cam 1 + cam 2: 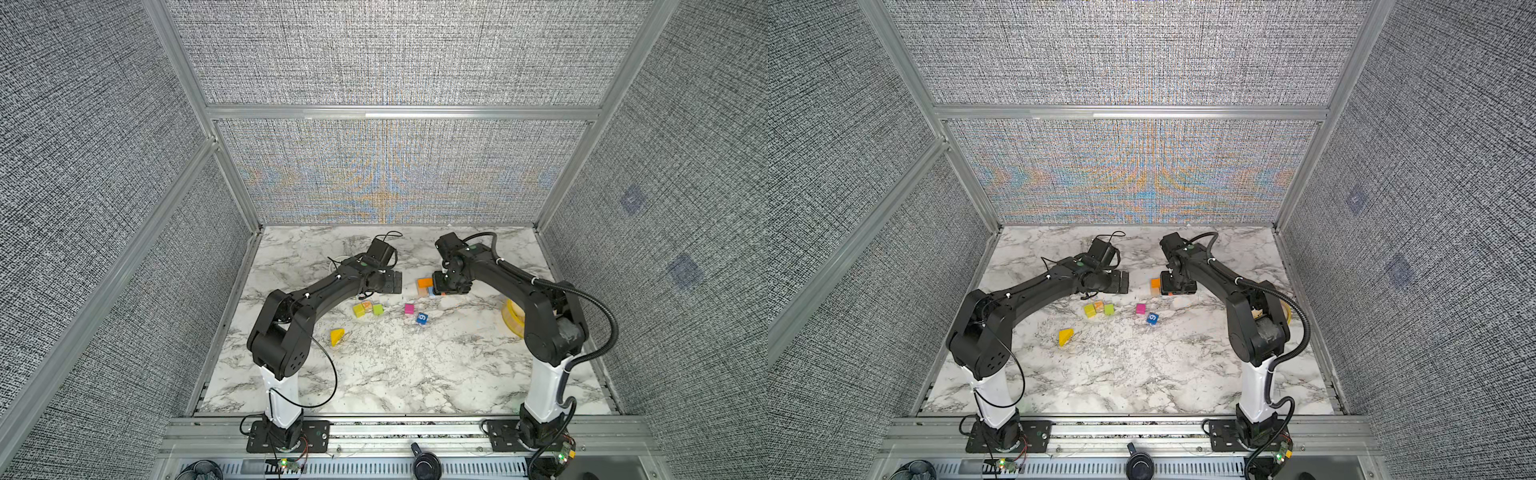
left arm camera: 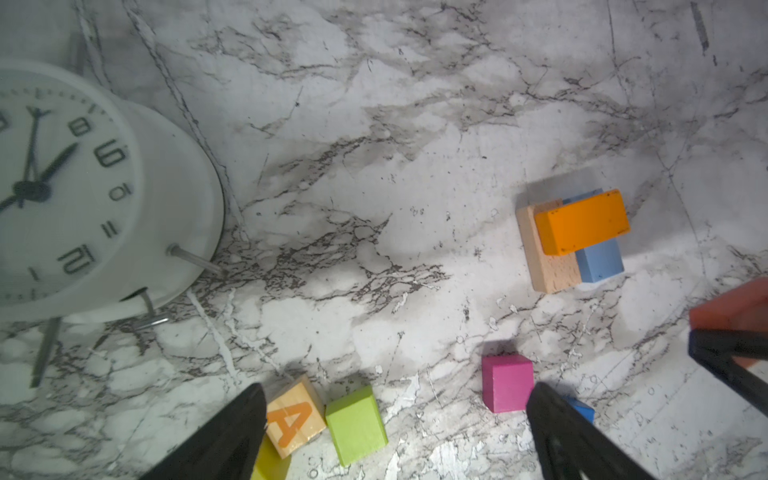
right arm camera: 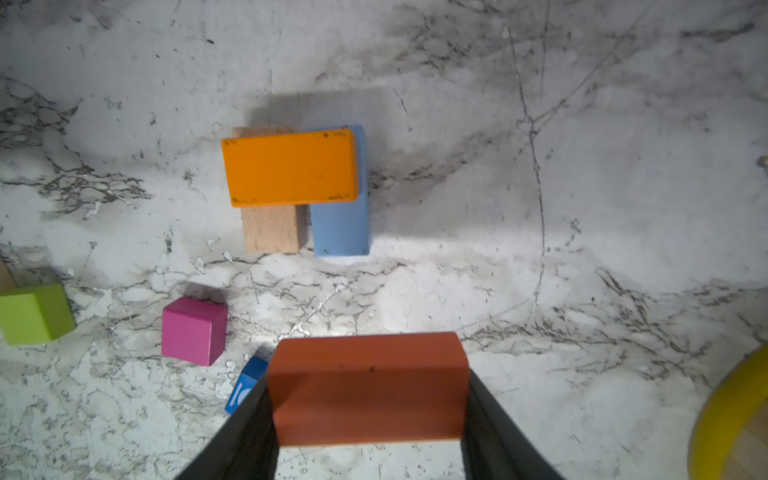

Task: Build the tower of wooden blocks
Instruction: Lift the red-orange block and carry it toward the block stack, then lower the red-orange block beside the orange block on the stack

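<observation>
Right wrist view: your right fingers [image 3: 498, 436] clamp the red slab [image 3: 368, 386] endwise, underside free for stacking; left fingers [image 2: 224, 436] spread empty.

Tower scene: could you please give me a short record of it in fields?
Tower: orange slab across tan slab and light blue slab
Right gripper: shut on red-orange block, not yet stacked
Left gripper: open, empty
Loose blocks: magenta cube, green cube, letter A cube, blue 9 cube, yellow wedge
Also: white clock
</observation>
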